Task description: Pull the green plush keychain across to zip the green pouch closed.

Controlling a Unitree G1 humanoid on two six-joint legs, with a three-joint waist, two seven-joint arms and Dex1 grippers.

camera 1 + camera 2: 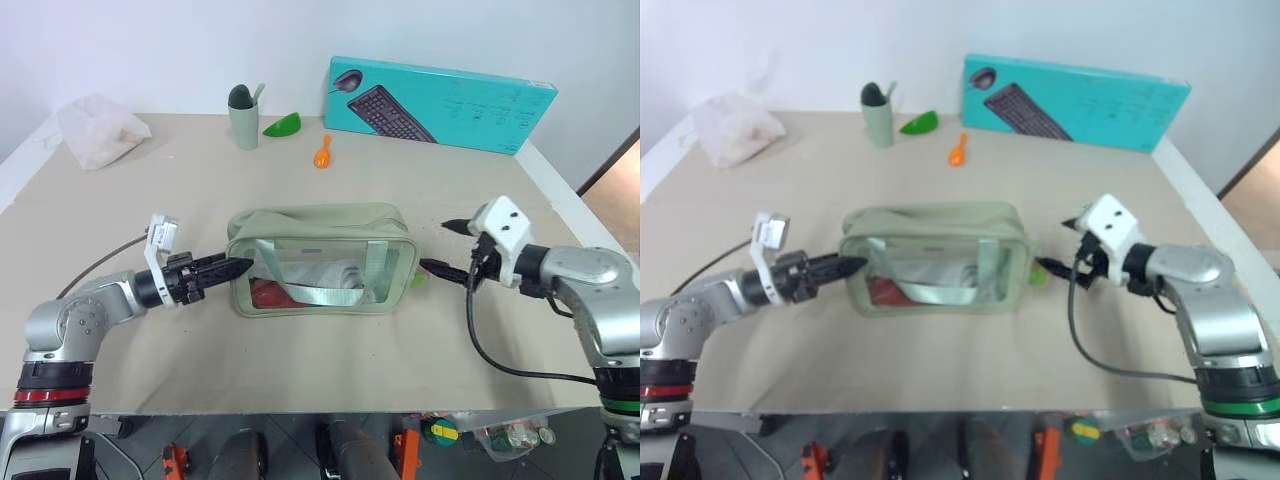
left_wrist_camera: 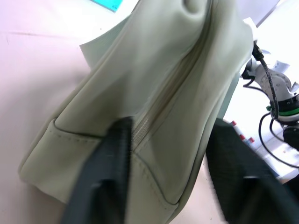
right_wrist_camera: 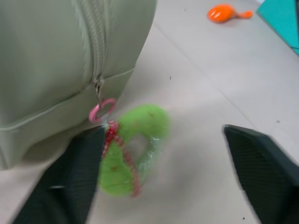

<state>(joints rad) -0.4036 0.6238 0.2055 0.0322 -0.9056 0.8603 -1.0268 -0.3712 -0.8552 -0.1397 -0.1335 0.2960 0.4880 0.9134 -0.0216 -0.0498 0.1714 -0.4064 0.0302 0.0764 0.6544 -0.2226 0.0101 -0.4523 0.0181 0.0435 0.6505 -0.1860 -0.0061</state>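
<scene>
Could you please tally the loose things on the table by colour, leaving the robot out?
Green: 4 (green pouch, green plush keychain, cup, leaf piece)
Orange: 1 (spoon)
Teal: 1 (keyboard box)
White: 1 (bag)
Total: 7

No text can be read; print on the teal keyboard box (image 1: 440, 102) is too small.
</scene>
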